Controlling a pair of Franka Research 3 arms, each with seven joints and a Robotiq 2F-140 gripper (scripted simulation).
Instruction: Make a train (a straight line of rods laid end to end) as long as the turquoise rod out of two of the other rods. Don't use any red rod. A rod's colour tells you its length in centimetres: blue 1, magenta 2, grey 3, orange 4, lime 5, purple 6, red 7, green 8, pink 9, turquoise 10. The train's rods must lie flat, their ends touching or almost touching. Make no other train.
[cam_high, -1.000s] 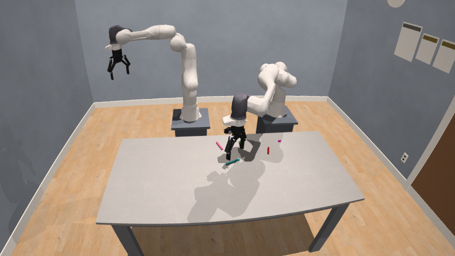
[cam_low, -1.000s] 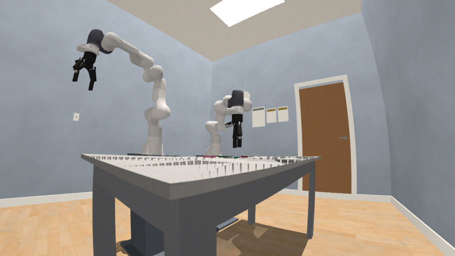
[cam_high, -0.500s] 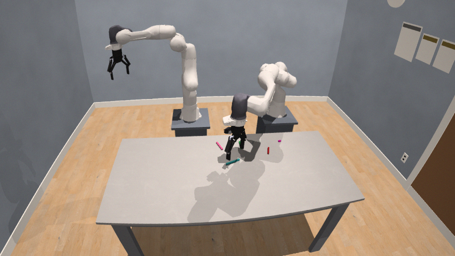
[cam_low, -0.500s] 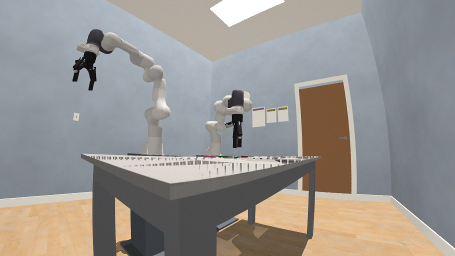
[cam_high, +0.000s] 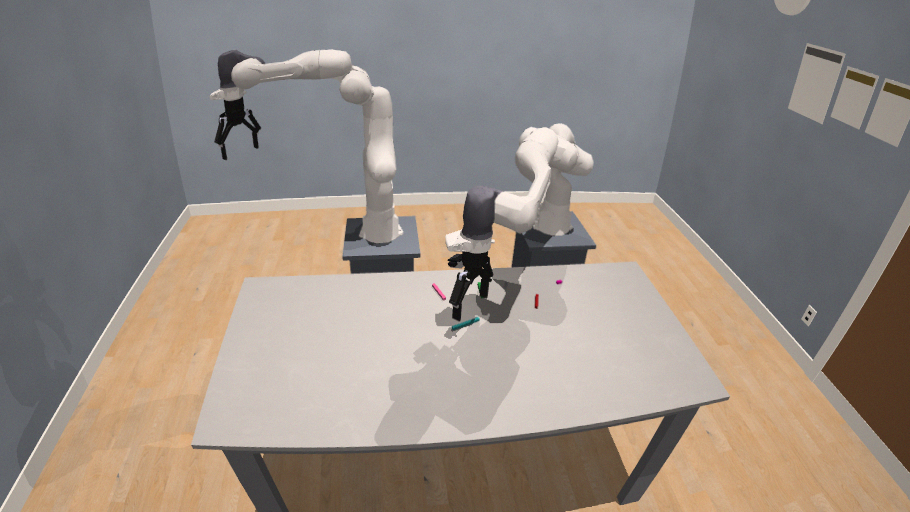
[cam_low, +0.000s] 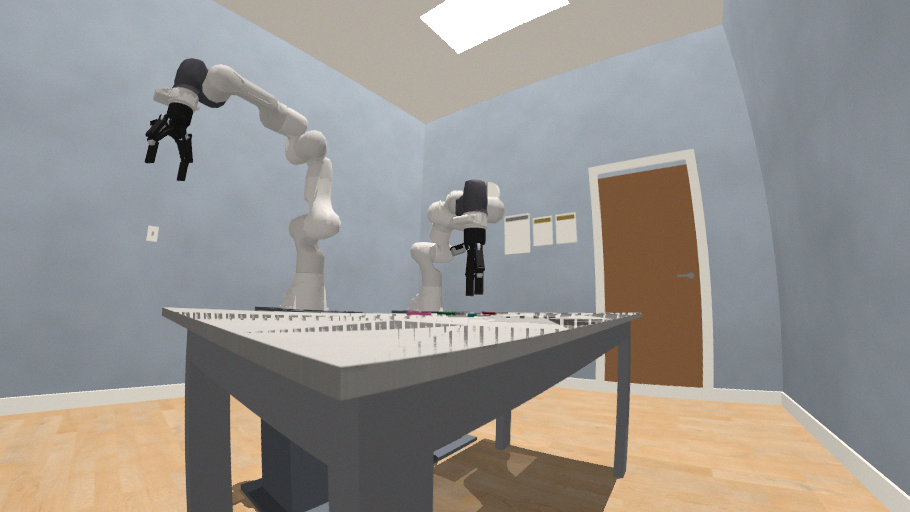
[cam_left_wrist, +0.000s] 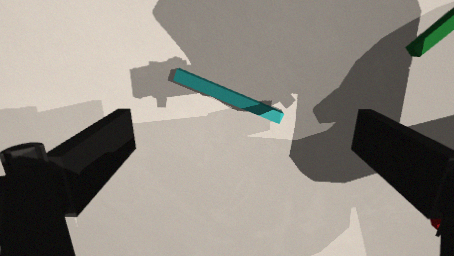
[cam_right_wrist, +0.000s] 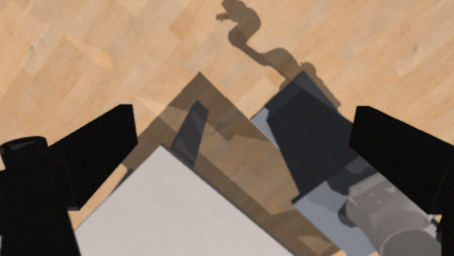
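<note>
The turquoise rod (cam_high: 465, 323) (cam_left_wrist: 220, 92) lies flat near the middle of the table, partly in shadow. The green rod (cam_high: 479, 285) (cam_left_wrist: 432, 35) is mostly hidden behind the left gripper's fingers in the top view. The pink rod (cam_high: 439, 291) lies flat left of that gripper. The small magenta rod (cam_high: 558, 281) lies near the back edge, right of centre. The rods lie apart. My left gripper (cam_high: 470, 304) (cam_low: 474, 292) (cam_left_wrist: 243, 129) is open and empty above the table, close to the turquoise rod. My right gripper (cam_high: 239, 151) (cam_low: 166, 170) (cam_right_wrist: 243, 125) is open and empty, raised high, away from the rods.
The red rod (cam_high: 536, 301) (cam_left_wrist: 435, 223) lies right of the left gripper in the top view and is mostly hidden by a finger in the left wrist view. The table (cam_high: 305, 382) (cam_right_wrist: 185, 215) has both arm stands behind its back edge. The left arm reaches over the back edge.
</note>
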